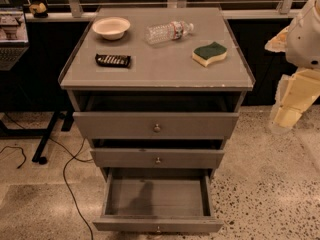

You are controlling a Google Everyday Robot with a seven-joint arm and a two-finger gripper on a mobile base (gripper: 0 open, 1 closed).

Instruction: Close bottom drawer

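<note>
Sitting pulled far out toward the camera at the frame's lower edge: the bottom drawer (pixel 157 199), with its plain grey floor fully exposed and nothing lying in it. Its front panel with the small round knob (pixel 158 229) is standing well forward of the fronts above. So the task is looking not yet started, and the whole push is remaining.

Just above, the middle drawer (pixel 157 159) is sticking out a little. The top drawer (pixel 156 125) is also hanging slightly proud, with a dark gap showing over it. Neither of these is the target.

The gripper (pixel 290 109) is hanging at the right edge, beside the cabinet well above top-drawer height. It is well apart from the bottom drawer and touching nothing. It's partly cut off by the frame, but it's open and carrying nothing.

Further back, the cabinet top (pixel 155 74) is carrying a small dark packet (pixel 113 60), a green-and-yellow sponge (pixel 210 53), a bowl (pixel 111 27) and a plastic bottle (pixel 169 32) lying on its side.

What's needed, as I'm reading it: the arm coming down and in to the front panel, then pushing straight back until it's flush.
</note>
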